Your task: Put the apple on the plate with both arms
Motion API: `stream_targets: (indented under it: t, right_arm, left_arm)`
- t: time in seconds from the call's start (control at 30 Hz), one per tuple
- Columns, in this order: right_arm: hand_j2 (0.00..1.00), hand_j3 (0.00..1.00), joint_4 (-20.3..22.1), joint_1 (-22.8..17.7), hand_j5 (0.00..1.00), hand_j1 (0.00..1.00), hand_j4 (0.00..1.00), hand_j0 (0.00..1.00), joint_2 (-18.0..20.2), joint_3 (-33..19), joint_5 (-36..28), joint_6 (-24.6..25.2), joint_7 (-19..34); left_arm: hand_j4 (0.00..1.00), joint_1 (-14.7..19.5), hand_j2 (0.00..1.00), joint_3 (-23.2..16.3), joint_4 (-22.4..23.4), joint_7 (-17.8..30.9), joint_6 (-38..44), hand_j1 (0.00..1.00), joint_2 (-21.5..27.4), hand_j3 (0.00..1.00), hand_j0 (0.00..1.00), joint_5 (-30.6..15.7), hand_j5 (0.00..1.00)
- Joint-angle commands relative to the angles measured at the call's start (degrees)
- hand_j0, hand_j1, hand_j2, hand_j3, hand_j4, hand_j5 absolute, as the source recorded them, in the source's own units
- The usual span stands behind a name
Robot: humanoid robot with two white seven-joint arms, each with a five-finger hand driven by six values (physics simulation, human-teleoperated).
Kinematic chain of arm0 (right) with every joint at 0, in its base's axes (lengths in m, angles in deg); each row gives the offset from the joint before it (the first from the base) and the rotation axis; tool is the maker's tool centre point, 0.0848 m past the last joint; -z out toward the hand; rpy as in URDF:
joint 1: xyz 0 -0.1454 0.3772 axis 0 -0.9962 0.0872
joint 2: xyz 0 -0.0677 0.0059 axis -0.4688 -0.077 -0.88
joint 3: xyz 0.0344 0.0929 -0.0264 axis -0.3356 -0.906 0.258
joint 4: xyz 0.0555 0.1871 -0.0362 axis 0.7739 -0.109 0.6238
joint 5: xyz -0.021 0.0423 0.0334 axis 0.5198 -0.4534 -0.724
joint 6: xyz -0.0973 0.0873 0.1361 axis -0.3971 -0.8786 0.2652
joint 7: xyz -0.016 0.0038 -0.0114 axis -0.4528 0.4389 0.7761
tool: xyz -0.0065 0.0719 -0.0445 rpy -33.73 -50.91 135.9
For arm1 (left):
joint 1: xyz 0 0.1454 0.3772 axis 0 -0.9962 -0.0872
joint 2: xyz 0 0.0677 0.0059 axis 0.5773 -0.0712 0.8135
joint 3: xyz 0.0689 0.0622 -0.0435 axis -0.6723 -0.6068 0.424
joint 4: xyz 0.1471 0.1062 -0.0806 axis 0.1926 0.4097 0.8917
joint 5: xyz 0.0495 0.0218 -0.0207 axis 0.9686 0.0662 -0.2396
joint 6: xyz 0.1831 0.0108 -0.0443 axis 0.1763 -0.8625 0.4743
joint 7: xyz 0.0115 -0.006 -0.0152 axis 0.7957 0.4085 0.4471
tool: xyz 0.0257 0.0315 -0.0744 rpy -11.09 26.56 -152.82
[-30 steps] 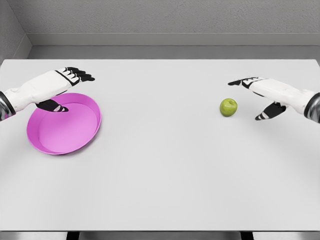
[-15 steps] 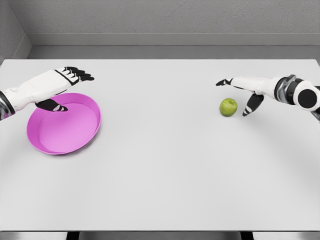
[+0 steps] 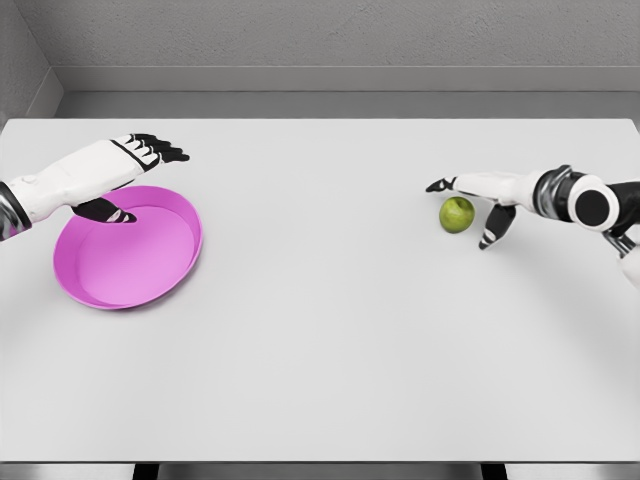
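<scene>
Apple (image 3: 457, 214): green, well right of the pink plate (image 3: 128, 246), cradled untouched between my right hand's (image 3: 487, 196) spread fingers; I judge it light, firm, roll-prone, so pinch across its widest middle; left hand (image 3: 128, 165) open over plate's rim.

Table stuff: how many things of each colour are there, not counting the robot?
Green: 1, the apple
Pink: 1, the plate
Total: 2
</scene>
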Motion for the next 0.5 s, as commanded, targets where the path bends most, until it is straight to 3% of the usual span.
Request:
stream_targets:
  t: [0.0,0.07,0.23,0.37,0.47]
  right_arm:
    - [1.0,1.0,0.0,0.0,1.0,1.0,1.0,1.0,-0.1,0.2,0.0,-0.1,0.0]
    - [0.94,0.94,0.1,0.0,0.94,0.94,0.94,0.94,-0.1,0.2,0.0,-0.2,0.0]
    - [0.67,0.67,0.1,0.0,0.67,0.67,0.67,0.67,0.0,0.5,0.0,-0.5,0.0]
    - [0.55,0.55,0.2,0.0,0.55,0.55,0.55,0.55,0.0,0.5,0.0,-1.1,0.0]
    - [0.53,0.53,0.2,0.0,0.53,0.53,0.53,0.53,0.0,0.5,0.0,-1.1,0.0]
  left_arm:
    - [1.0,0.0,1.0,0.1,0.0,0.0,0.1,1.0,0.1,1.0,1.0,-0.4,1.0]
    - [1.0,0.0,1.0,0.1,0.0,0.0,0.1,1.0,0.1,1.0,1.0,-0.3,1.0]
    - [1.0,0.0,1.0,0.1,0.1,0.0,0.1,1.0,0.1,1.0,1.0,-0.3,1.0]
    - [1.0,0.0,1.0,0.1,0.0,0.0,0.1,1.0,0.1,1.0,1.0,-0.4,1.0]
    - [1.0,0.0,1.0,0.1,0.0,0.0,0.1,1.0,0.1,1.0,1.0,-0.3,1.0]
